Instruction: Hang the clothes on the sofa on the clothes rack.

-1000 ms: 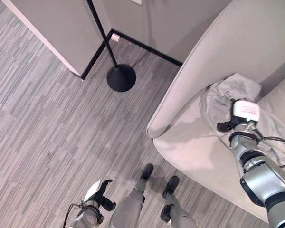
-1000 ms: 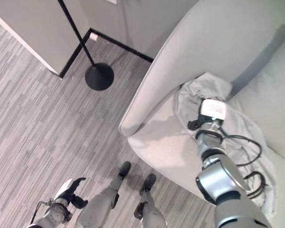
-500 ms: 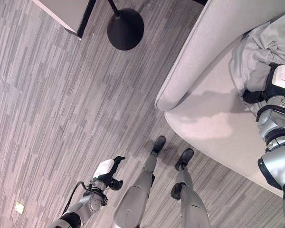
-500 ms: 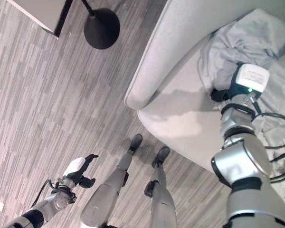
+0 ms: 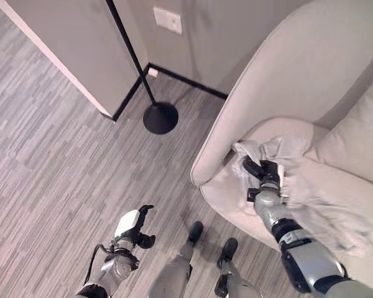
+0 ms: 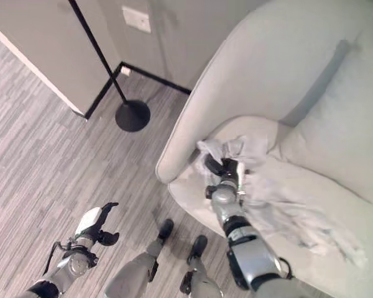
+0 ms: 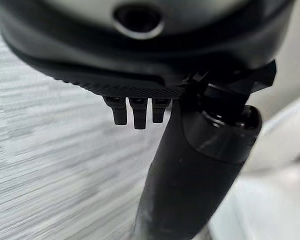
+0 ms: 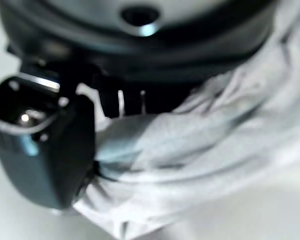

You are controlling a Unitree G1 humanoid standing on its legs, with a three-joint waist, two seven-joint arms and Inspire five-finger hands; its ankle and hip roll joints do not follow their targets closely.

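A pale grey garment point(image 5: 326, 198) lies crumpled across the seat of the beige sofa point(image 5: 280, 74). My right hand point(image 5: 261, 171) is shut on a bunched end of the garment near the sofa's armrest. In the right wrist view the cloth point(image 8: 190, 145) is pinched between the thumb point(image 8: 40, 150) and the fingers. The clothes rack shows as a thin black pole on a round black base point(image 5: 160, 118), standing on the floor to the left of the sofa. My left hand point(image 5: 133, 226) hangs low over the floor at the lower left, open and holding nothing.
A grey wall with a black skirting and a white socket plate point(image 5: 168, 20) runs behind the rack. A projecting wall corner point(image 5: 105, 112) stands just left of the base. A sofa cushion point(image 5: 354, 136) sits right of the garment. Grey plank floor point(image 5: 62, 180) spreads to the left.
The camera has swung, so the whole scene has shifted. My right hand, earlier resting on the garment, now grips a bunch of it, lower and nearer the armrest. The left hand stays low.
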